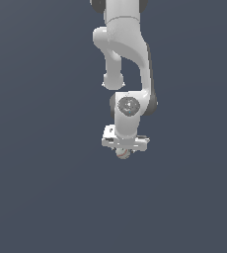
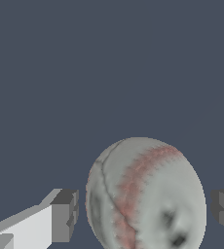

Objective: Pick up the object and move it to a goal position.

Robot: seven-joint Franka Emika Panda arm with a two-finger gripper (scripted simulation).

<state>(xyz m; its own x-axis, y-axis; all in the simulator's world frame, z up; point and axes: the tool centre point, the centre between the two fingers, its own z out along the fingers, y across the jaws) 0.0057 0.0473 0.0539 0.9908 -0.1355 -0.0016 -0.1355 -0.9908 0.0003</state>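
Note:
The object, an off-white ball (image 2: 145, 194) with red stitched seams, fills the space between my gripper's two dark finger pads (image 2: 65, 216) in the wrist view. A thin strip of background shows on each side of the ball, so the pads flank it without touching. The gripper (image 2: 145, 214) is open around it. In the exterior view the ball (image 1: 123, 153) peeks out just under the gripper (image 1: 124, 149), which points straight down from the white arm. Only the top of the ball is hidden there by the hand.
A plain dark grey-blue surface (image 1: 41, 188) surrounds the arm on every side. The white arm links (image 1: 128, 54) rise toward the exterior view's top. No other objects or edges show.

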